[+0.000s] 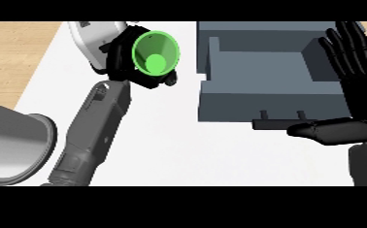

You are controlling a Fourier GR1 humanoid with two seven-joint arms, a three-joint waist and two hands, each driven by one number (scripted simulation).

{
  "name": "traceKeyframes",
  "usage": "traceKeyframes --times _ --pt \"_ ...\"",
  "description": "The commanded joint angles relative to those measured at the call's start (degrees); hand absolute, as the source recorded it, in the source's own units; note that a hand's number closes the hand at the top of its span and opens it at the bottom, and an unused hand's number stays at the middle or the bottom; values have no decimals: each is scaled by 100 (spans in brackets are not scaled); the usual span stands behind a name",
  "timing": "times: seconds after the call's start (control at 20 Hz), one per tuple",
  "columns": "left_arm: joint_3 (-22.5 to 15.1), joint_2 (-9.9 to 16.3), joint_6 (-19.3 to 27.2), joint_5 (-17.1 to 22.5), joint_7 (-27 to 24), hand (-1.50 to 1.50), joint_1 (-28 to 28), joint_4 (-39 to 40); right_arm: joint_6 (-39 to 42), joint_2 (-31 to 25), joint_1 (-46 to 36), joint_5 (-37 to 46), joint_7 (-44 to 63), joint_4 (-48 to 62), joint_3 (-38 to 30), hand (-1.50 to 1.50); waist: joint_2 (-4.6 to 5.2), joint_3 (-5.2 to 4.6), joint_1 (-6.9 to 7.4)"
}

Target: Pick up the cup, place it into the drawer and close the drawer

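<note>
Green cup [155,54]: clasped in curled left hand [123,59], left of open, cupless drawer [269,98]; right hand [349,52] spread; placing, closing pending.

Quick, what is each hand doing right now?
Left hand: closed around the green cup.
Right hand: open, fingers straight, holding nothing, beside the open drawer.

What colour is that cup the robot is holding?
Bright green. The cup shows in the head view, its open mouth facing the camera, with the left hand curled round it.
</note>
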Motion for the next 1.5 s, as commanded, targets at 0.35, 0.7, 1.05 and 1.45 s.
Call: traceKeyframes --times 0.35,0.7,1.05,1.45 --pt "-1256 -162 1607 557 2157 150 -1652 -634 50 7 -179 65 -391 440 -67 -150 45 -2 -139" --pt "-1741 -164 2434 934 2888 150 -2686 574 39 100 -134 121 -459 412 38 -150 92 0 -314" --pt "-2207 -164 2483 1156 2884 150 -2997 1815 238 -79 -416 -117 -320 427 -43 -150 185 6 -613" --pt "-3041 -164 2018 1314 3113 150 -2739 2208 350 0 -685 -112 -309 420 233 -150 282 8 -1085"
